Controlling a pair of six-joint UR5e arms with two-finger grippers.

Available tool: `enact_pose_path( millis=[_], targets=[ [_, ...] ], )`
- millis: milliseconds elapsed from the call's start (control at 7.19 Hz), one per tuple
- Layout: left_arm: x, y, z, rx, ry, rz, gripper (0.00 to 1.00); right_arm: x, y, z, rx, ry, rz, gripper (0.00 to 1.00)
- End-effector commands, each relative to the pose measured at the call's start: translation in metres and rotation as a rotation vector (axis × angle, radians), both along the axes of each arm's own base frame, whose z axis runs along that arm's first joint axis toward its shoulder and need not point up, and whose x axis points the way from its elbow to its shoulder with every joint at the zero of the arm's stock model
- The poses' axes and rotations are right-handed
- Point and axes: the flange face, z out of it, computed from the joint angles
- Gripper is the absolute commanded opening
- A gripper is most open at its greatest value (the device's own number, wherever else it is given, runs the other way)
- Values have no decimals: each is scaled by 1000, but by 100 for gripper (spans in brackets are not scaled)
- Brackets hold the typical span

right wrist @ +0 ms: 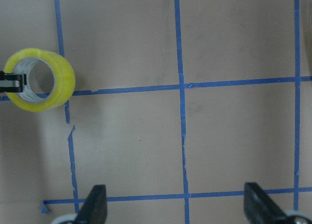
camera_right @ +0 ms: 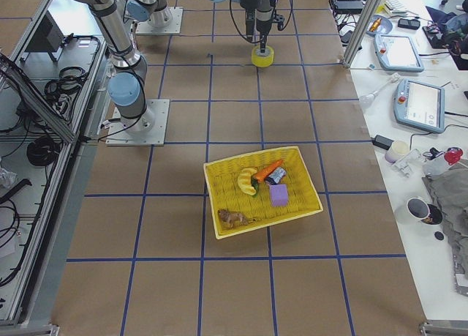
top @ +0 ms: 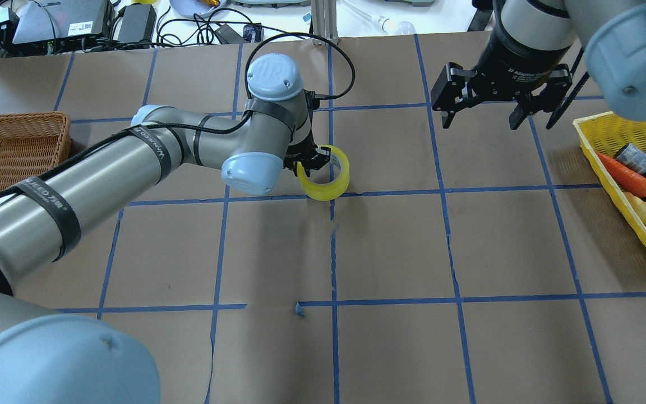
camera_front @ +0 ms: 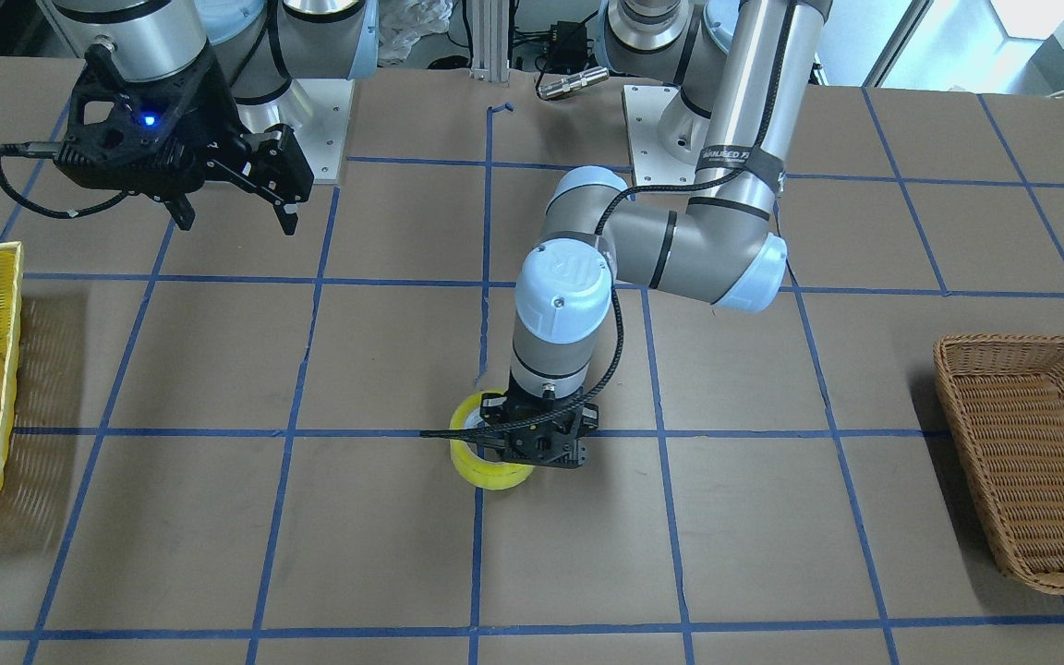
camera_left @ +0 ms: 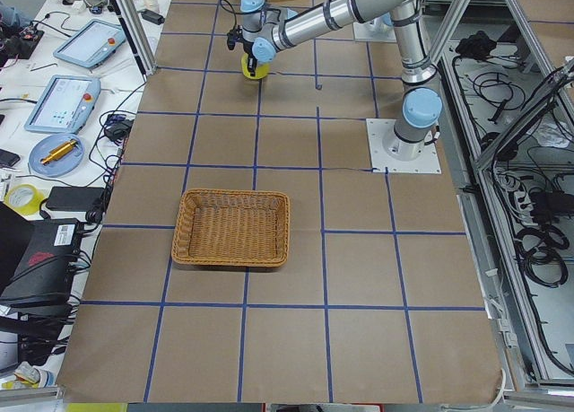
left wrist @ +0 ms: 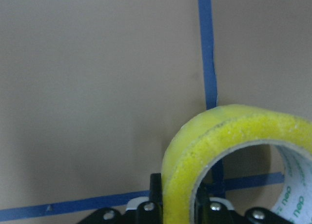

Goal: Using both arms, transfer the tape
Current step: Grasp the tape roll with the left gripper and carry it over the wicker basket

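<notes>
The yellow tape roll [camera_front: 492, 469] sits at a blue grid crossing in the middle of the table; it also shows in the overhead view [top: 331, 179], the left wrist view [left wrist: 224, 141] and the right wrist view [right wrist: 41, 80]. My left gripper [top: 313, 164] points down and is shut on the roll's wall, one finger inside the ring and one outside [left wrist: 178, 209]. I cannot tell whether the roll touches the table. My right gripper [top: 481, 120] is open and empty, hovering well off to the roll's side [camera_front: 236, 211], with both fingers [right wrist: 95, 207] showing at the bottom of its wrist view.
A brown wicker basket [top: 12, 143] stands on the left arm's side of the table. A yellow plastic basket [top: 609, 140] with a toy carrot [top: 626, 174] and other toys stands on the right arm's side. Blue tape lines mark a grid on the brown table.
</notes>
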Motion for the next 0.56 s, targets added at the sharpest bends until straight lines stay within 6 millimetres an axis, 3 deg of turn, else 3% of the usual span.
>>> enact_pose_path(
  millis=[0,139,417],
  targets=[
    [102,-35,70,-1,-29,52,4,-1,0,-1,0,3,12,100],
    [174,-56,103,-4,-38,68,4,-1,-1,-2,2,4,10,100],
    [303,-75,151,2,-69,-2,4,-3,-2,-3,5,5,12,100]
  ],
)
